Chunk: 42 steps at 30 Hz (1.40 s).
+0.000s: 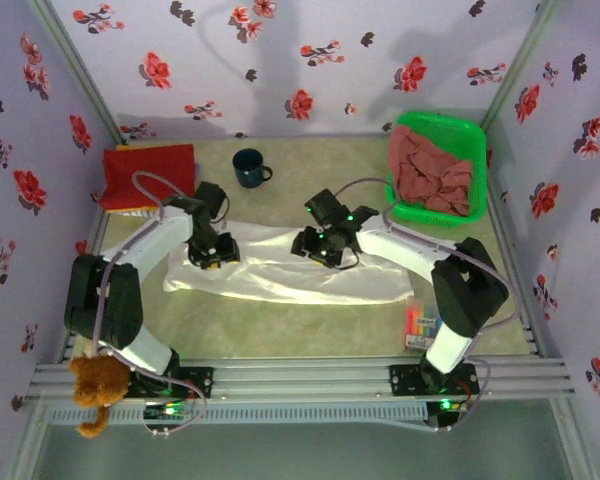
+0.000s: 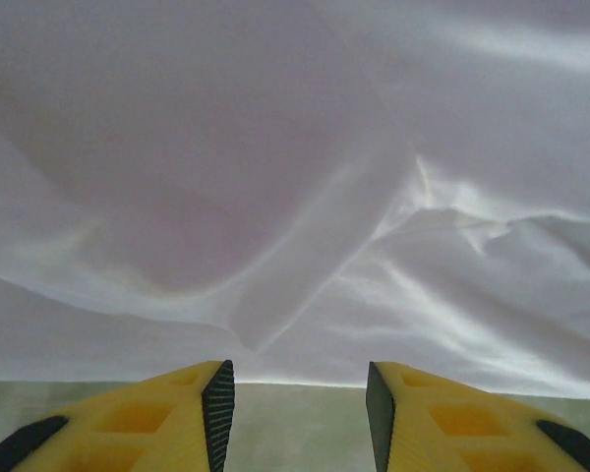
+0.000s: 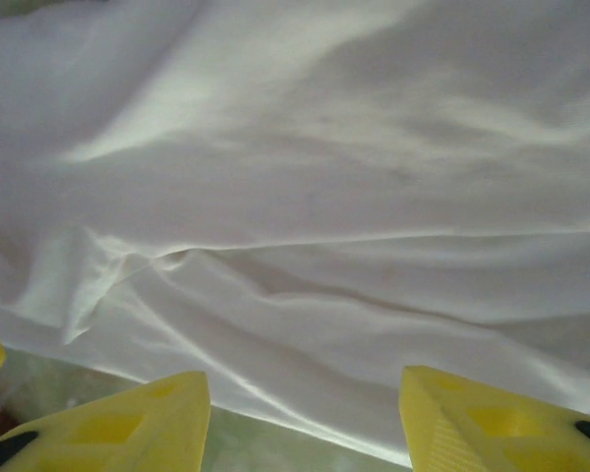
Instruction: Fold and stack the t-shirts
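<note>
A white t-shirt (image 1: 280, 278) lies spread in a long band across the middle of the table. Over its left end my left gripper (image 1: 211, 256) is open. In the left wrist view, bare table shows between the yellow fingers (image 2: 205, 408) of that gripper (image 2: 297, 393), and the shirt's hem (image 2: 295, 295) runs just ahead of them. My right gripper (image 1: 316, 248) hovers open over the shirt's middle. Its wrist view has wrinkled white cloth (image 3: 305, 246) reaching in between the spread tips (image 3: 305, 418). A folded red t-shirt (image 1: 148, 172) rests at the back left. Dusty-pink t-shirts (image 1: 432, 165) are heaped in the basket.
The green basket (image 1: 460, 212) stands at the back right. A dark blue mug (image 1: 250, 167) sits behind the white shirt. A small box of coloured markers (image 1: 420, 325) lies near the right arm's base. A brown teddy bear (image 1: 98, 385) hangs at the front left rail.
</note>
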Tool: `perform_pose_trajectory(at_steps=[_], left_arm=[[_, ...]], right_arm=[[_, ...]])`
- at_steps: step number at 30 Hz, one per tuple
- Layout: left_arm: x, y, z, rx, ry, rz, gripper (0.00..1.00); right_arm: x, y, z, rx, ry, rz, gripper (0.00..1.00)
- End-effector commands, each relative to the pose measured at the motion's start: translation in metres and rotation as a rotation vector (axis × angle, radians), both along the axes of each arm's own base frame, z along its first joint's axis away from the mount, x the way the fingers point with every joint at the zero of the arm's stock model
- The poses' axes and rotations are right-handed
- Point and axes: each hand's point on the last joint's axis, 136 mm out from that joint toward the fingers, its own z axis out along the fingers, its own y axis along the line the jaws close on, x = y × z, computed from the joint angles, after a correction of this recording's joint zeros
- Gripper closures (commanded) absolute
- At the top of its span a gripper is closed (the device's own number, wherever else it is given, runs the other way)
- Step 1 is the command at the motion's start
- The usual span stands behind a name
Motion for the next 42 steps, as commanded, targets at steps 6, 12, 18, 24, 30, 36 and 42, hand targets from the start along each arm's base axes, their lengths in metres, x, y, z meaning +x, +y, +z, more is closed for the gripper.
perform_pose_trajectory(at_steps=[6,12,18,24,30,36,42], left_arm=[[-0.006,0.007,-0.028,0.201,0.069,-0.012,0.57],[-0.005,0.008,-0.041,0.270,0.089,-0.064,0.57],[0.005,0.000,-0.040,0.270,0.097,-0.089,0.77],[0.014,-0.020,-0.005,0.186,0.104,-0.108,1.00],[0.004,-0.047,-0.007,0.039,0.218,-0.103,1.00],[-0.006,-0.067,-0.024,-0.092,0.280,-0.060,0.61],[0.004,-0.058,0.006,-0.089,0.176,-0.079,0.58]], right_arm=[[-0.012,-0.031,-0.009,-0.070,0.003,-0.002,0.45],[-0.014,-0.033,-0.016,-0.081,0.012,0.002,0.45],[-0.012,-0.030,-0.014,-0.075,0.010,0.008,0.45],[-0.009,-0.031,-0.010,-0.077,0.001,0.006,0.44],[-0.010,-0.030,-0.014,-0.068,0.008,-0.001,0.44],[-0.009,-0.030,-0.012,-0.070,0.003,0.003,0.45],[-0.008,-0.027,-0.007,-0.049,-0.007,-0.001,0.44]])
